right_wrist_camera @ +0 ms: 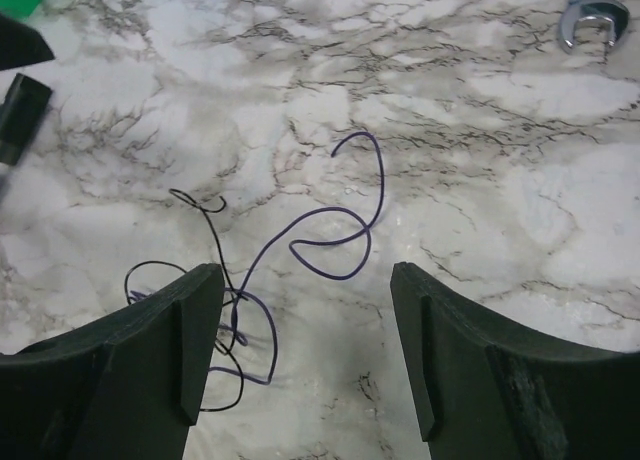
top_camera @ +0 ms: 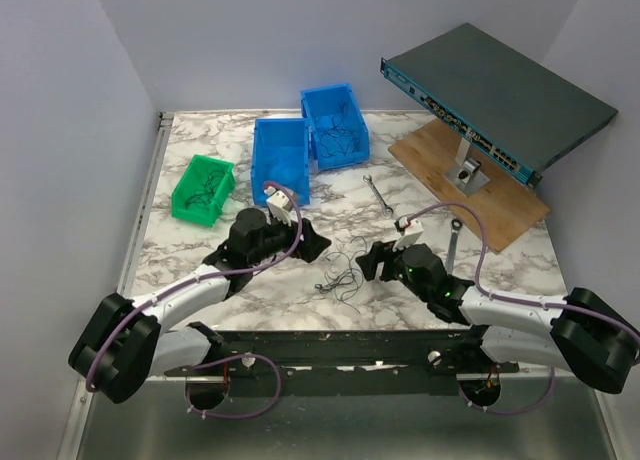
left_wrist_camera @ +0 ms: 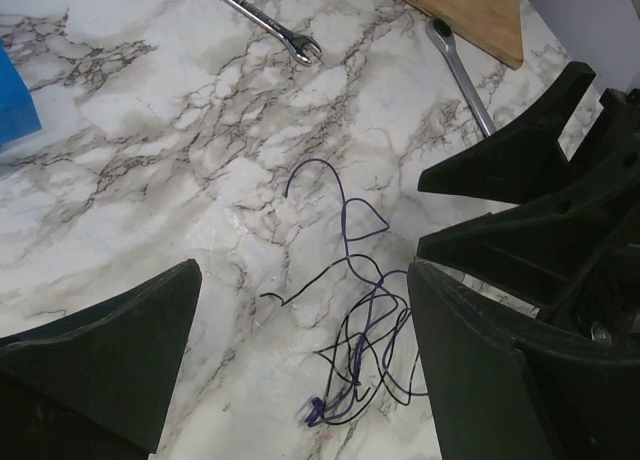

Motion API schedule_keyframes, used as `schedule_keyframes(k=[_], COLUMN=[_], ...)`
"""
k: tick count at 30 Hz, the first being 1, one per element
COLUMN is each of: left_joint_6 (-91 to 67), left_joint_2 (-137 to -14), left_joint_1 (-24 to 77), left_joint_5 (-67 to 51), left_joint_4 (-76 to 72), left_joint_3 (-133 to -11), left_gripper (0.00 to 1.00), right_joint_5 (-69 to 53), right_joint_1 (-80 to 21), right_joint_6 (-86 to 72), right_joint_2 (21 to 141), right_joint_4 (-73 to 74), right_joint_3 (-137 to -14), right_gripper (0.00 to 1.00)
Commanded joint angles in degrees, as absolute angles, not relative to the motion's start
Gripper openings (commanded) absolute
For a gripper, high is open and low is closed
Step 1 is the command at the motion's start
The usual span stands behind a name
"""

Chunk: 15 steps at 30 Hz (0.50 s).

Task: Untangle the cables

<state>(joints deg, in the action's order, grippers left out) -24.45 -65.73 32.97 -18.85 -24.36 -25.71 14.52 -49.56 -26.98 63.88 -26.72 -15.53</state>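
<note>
On the marble table (top_camera: 175, 242): everything here rests on this grey-veined top, and its near edge runs out of sight under my two arms.
Rack box (top_camera: 500, 95): a flat dark unit, tilted on a stand at the far right. Its front has a blue strip and a row of ports, but the lettering there is too small for me to read.
Wooden board (top_camera: 510, 210): lies under that stand, with its far part hidden by the box.
Blue bins (top_camera: 282, 150): two of them touching at the far middle. The rear one holds thin dark strands that I cannot count.
Green bin (top_camera: 203, 190): sits left of the blue pair, and the dark bits inside are hard to make out.
Left claw (top_camera: 318, 242): jaws wide with nothing between them, low and just left of the cables. In my left wrist view its fingers (left_wrist_camera: 110, 360) are cut off by the bottom edge.
Right claw (top_camera: 367, 263): jaws spread wide and gripping nothing, just right of the cables, facing the left claw.
Open-end wrench (top_camera: 378, 193): silver, lying between the bins and the board, with no readable marking.
Second wrench (top_camera: 453, 242): silver, lying at the board's near edge.
Cables (top_camera: 343, 272): thin purple-blue and black strands in a loose tangle (left_wrist_camera: 365, 320) on the table between my claws. In my right wrist view, part of the tangle (right_wrist_camera: 335, 212) slips behind one finger.
</note>
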Motion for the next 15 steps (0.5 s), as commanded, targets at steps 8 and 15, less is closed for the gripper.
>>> schedule_keyframes(k=[8,15], left_joint_6=[-22.1,-21.8], left_joint_2=[-77.9,-84.0], left_joint_1=[34.8,35.1], left_joint_5=[-22.1,-24.0], left_joint_4=[-15.1,-11.1], left_joint_3=[-35.1,-40.0], left_gripper=[0.83,0.77], right_joint_5=[19.1,16.7], right_joint_1=[-49.2,-48.7], right_joint_6=[-32.7,-34.2], right_joint_2=[68.0,75.1], right_joint_4=[-22.3,-23.0], right_joint_3=[-18.8,-22.1], right_gripper=[0.71,0.69])
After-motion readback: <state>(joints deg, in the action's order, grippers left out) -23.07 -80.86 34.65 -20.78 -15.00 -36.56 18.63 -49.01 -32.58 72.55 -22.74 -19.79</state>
